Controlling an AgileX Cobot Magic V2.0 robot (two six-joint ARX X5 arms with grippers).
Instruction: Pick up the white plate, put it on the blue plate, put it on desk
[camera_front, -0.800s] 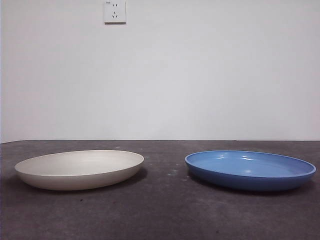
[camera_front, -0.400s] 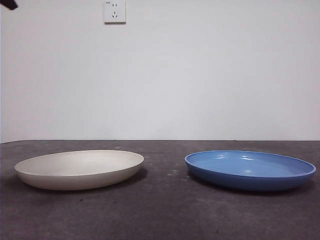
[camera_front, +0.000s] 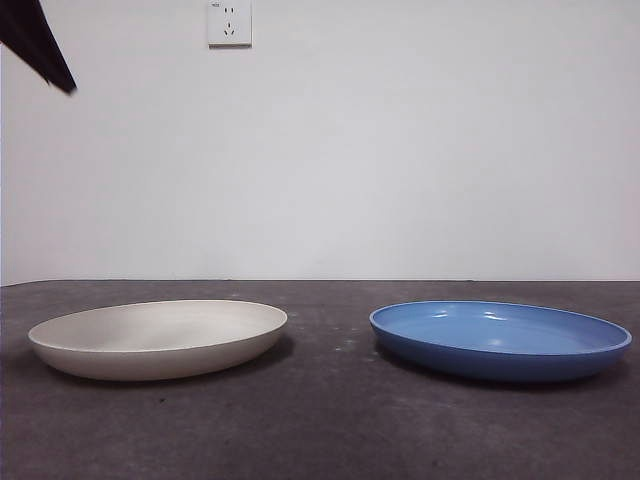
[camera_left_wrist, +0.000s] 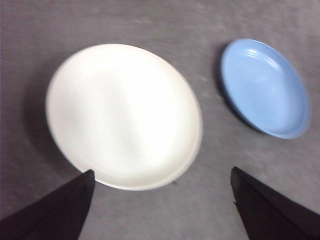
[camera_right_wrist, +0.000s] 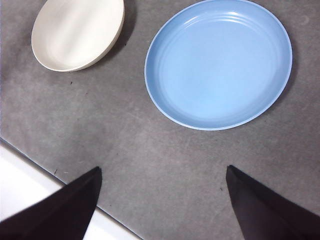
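Note:
The white plate lies on the desk at the left, and the blue plate lies at the right, apart from it. My left gripper is open and empty, high above the white plate; the blue plate shows beside it in that view. A black tip of this arm shows at the top left of the front view. My right gripper is open and empty, high above the desk near the blue plate; the white plate shows there too.
A white wall with a socket stands behind the desk. The desk's edge runs close by in the right wrist view, with a white floor beyond it.
A black arm tip has come into the front view at the top left and moved lower and further in. The plates have not moved.

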